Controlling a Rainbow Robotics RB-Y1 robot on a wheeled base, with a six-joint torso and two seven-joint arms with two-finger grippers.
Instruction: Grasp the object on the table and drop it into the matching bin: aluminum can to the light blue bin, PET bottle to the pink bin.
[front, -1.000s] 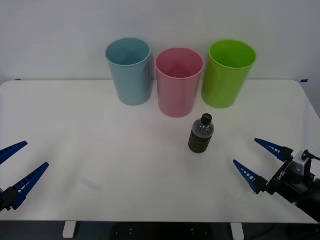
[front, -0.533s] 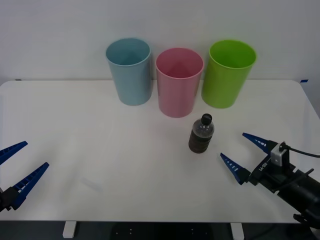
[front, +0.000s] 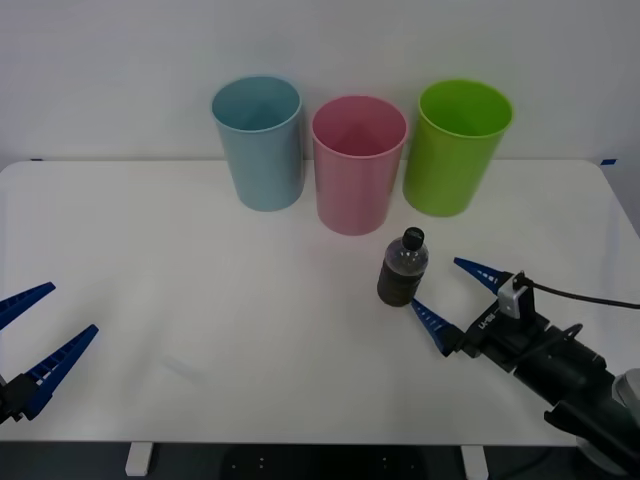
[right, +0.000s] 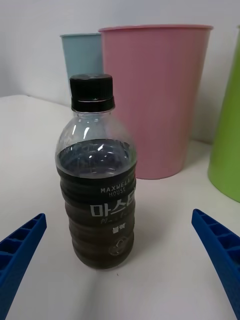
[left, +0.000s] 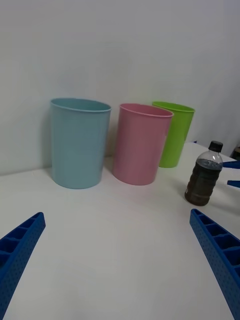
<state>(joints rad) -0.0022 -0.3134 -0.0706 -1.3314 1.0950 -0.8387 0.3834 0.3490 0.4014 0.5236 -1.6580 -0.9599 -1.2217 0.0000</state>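
White table (front: 200, 300) with a plain pale wall behind it, pretty bare setup. Nearest the robot, the left gripper (front: 30, 335) is held well above the table at the near left corner, fingers spread wide, holding nothing, well away from everything else. Over on the right, the right gripper (front: 452, 303) is down near the tabletop with its blue fingers (front: 432, 324) wide apart too, pointing at the bottle (front: 402, 266). One fingertip is just beside the bottle's base, the other sits off to its right. It isn't touching it and has no hold on anything. In the right wrist view the bottle (right: 96, 175) stands between the two fingers, a bit off centre.

So the bottle is upright on the table, black cap on, dark brown liquid up to the shoulder, right of centre and just in front of the bins. Behind it is a row of three against the wall: blue bin (front: 258, 143) on the left, pink bin (front: 358, 163) in the middle and closest to the bottle, green bin (front: 458, 146) on the right. All three stand upright, nearly touching each other.
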